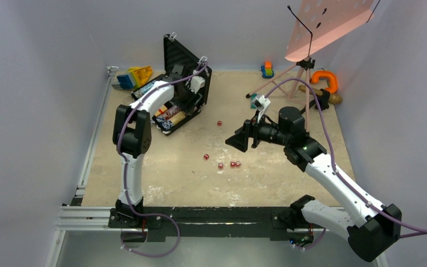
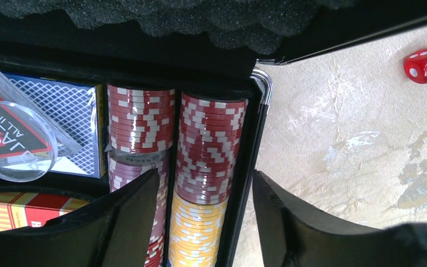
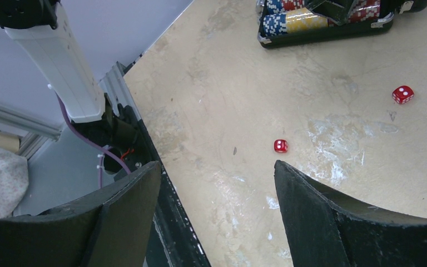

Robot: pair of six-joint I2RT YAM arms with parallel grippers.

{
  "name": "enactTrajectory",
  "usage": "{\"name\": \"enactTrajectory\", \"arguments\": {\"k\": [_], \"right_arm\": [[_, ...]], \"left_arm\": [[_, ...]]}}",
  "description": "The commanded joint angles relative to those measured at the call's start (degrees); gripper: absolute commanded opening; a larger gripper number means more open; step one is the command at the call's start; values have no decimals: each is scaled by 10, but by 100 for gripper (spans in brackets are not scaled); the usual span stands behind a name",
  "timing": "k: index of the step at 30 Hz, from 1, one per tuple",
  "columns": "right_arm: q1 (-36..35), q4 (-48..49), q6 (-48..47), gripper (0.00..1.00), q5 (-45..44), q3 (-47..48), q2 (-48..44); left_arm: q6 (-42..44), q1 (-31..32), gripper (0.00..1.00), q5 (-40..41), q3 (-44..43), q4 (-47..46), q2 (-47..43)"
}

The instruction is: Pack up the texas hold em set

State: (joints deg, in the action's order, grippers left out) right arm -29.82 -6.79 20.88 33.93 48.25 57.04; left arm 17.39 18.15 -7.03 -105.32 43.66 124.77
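1. The left tool (image 2: 207,219) is open. Its fingers (image 2: 136,219) stand apart with nothing pinched between them, and they straddle the outer chip row and the side wall of the case (image 2: 253,150).
2. Right under it, the chips (image 2: 211,142) lie on edge in two rows. The stacks are red, purple, yellow and blue, with a yellow stack nearest the camera in the outer row.
3. Beside the chips sits a blue-backed deck (image 2: 61,108) with a clear dealer button (image 2: 14,142) lying over it. The orange-red card box (image 2: 19,210) is in the next compartment.
4. The case stands at the far left of the tabletop (image 1: 278,183), and its foam-lined lid (image 1: 173,53) is raised.
5. The right tool (image 3: 217,217) is also open and holds nothing. It hangs over the middle of the tabletop, well apart from the case.
6. Five red dice (image 1: 221,166) lie loose on the tabletop outside the case. One is nearer the case, and four form a loose cluster toward the arms. In the right wrist view two of them sit ahead of the fingers, and neither is between them.
7. Chips and cards look stowed, and settling the chips in the case seems to be the step in hand. The task appears well along but not finished.
8. The next move likely is the left tool's at the case, with the right tool still waiting to come down over the nearest die, centre on it, and close narrowly. A die that small could roll or skid away from a finger that touches it off-centre.
9. The left tool would also have to leave the case before the lid can come down.
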Motion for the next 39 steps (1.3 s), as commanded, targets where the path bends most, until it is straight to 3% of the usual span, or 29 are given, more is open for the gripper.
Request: {"name": "enactTrajectory", "arguments": {"k": [1, 8, 20, 29, 36, 39], "right_arm": [[2, 7, -7, 79, -6, -5, -2], [2, 0, -10, 78, -18, -4, -6], [2, 22, -6, 78, -91, -18, -32], [2, 35, 7, 79, -157, -36, -47], [2, 64, -15, 81, -210, -65, -78], [2, 96, -26, 82, -249, -92, -101]], "left_arm": [[-2, -1, 70, 12, -20, -26, -16], [-7, -1, 76, 15, 18, -67, -59], [-58, -1, 80, 24, 250, -212, -285], [-147, -2, 83, 50, 342, -204, -432], [-240, -1, 99, 60, 407, -184, -564], [-283, -1, 100, 68, 432, -159, -608]]}}
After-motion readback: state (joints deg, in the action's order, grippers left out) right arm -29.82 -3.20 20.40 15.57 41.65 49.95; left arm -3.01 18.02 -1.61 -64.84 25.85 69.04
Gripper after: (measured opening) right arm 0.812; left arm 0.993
